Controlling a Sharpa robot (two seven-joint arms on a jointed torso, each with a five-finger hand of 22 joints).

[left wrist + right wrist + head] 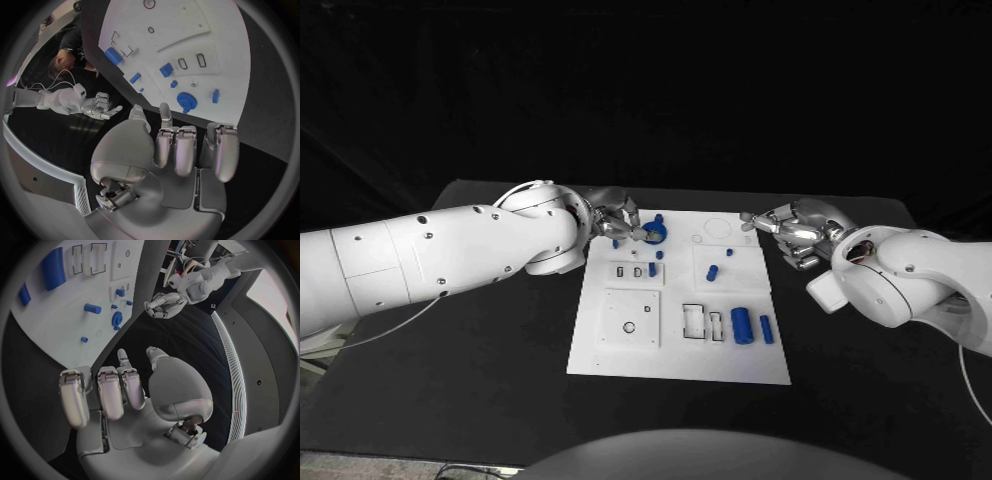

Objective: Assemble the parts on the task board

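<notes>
Resting on the black tabletop [473,350], the white task board [678,300] serves as the reference for all positions. The left robot hand [620,222] hovers at the board's far-left corner, fingers apart and grasping nothing; the left wrist view confirms an empty palm. The right robot hand [790,228] sits just off the board's far-right corner, shut, with fingers curved around nothing. A blue gear-shaped part [655,234] lies on the board's far-left area, just beside the left fingertips; whether they touch it cannot be told from the head view. A small blue peg [713,272] lies near the board's centre. A large blue cylinder [741,325] and a slimmer blue bar [766,329] lie side by side near the board's near-right edge.
</notes>
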